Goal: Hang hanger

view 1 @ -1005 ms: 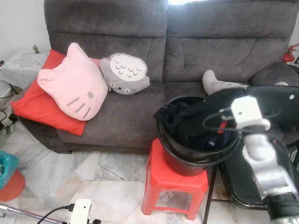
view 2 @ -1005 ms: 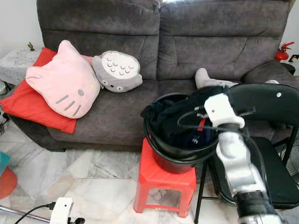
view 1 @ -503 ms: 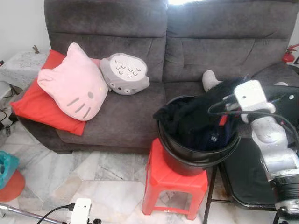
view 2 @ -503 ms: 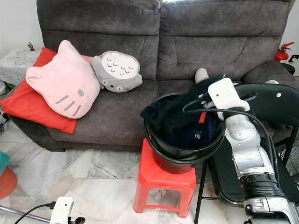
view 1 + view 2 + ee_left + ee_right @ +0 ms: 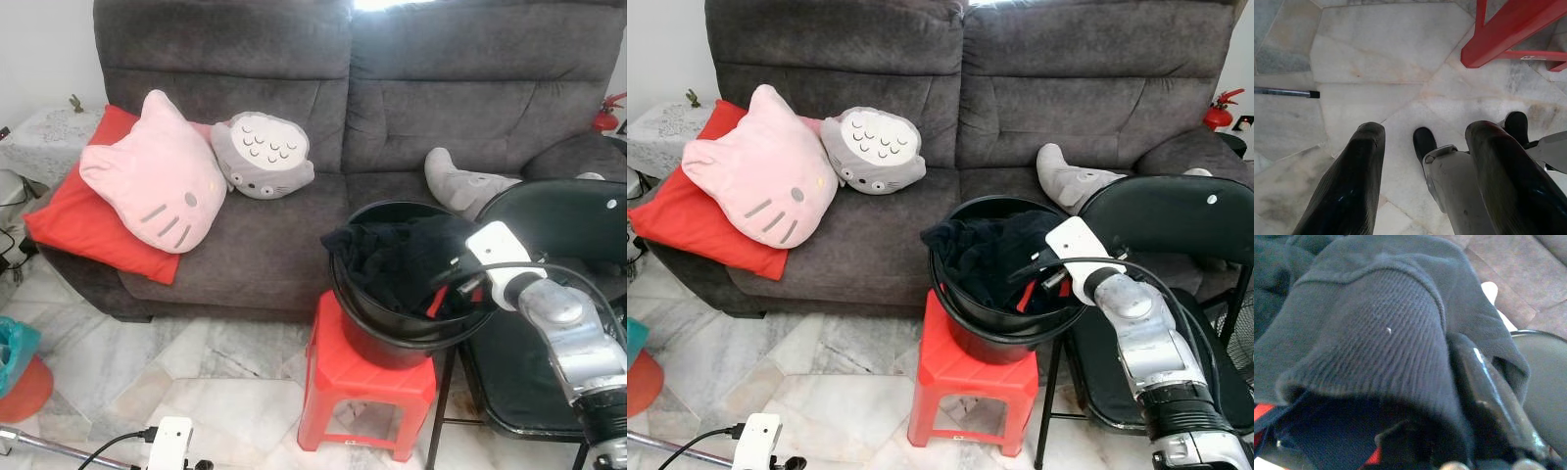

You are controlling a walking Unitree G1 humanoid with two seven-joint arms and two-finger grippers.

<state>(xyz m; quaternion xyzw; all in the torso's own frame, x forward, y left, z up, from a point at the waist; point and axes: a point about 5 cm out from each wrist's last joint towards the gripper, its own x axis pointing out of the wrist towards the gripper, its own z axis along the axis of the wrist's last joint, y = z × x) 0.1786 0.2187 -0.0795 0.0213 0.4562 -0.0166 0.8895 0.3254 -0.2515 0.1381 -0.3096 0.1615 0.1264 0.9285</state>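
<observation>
A black bucket [image 5: 345,299] full of dark clothes [image 5: 392,257] stands on a red plastic stool [image 5: 338,370] in front of the sofa. A red hanger [image 5: 437,300] pokes out of the clothes at the bucket's right side. My right gripper [image 5: 453,277] reaches down into the bucket from the right. In the right wrist view a dark knit garment [image 5: 1376,333] drapes over its fingers [image 5: 1484,396], with a bit of red [image 5: 1263,411] underneath. My left gripper [image 5: 1425,166] hangs low over the marble floor, fingers apart and holding nothing.
A black folding chair [image 5: 563,211] stands right of the stool, close to my right arm. The grey sofa [image 5: 294,235] behind holds a pink cat cushion [image 5: 152,181], a grey plush [image 5: 263,155] and a red pillow [image 5: 69,225]. A red and teal object [image 5: 15,367] sits on the floor at left.
My right arm has come down from above the bucket into it. The dark garment that hung lifted from the gripper now lies back in the bucket.
</observation>
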